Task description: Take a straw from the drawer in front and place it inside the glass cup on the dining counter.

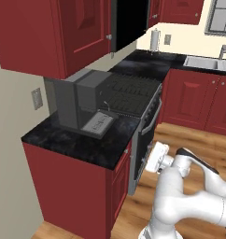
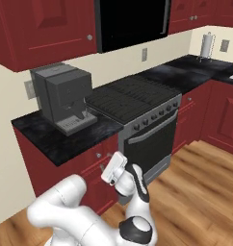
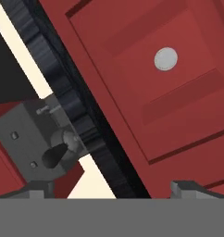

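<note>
The claw (image 3: 107, 190), fingers spread wide and holding nothing, faces the closed red drawer (image 3: 164, 83) with its round knob (image 3: 165, 59), just under the black tabletop (image 3: 72, 106) carrying a grey coffee machine (image 3: 35, 143).

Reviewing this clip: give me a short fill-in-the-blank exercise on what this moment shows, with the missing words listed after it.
1. The drawer front carries a round silver ____.
2. On the black counter, the grey coffee machine stands beside the ____.
3. The gripper faces the drawer with its jaws ____.
4. The drawer is ____, so no straw is out.

Missing words: knob; stove; open; closed
</note>
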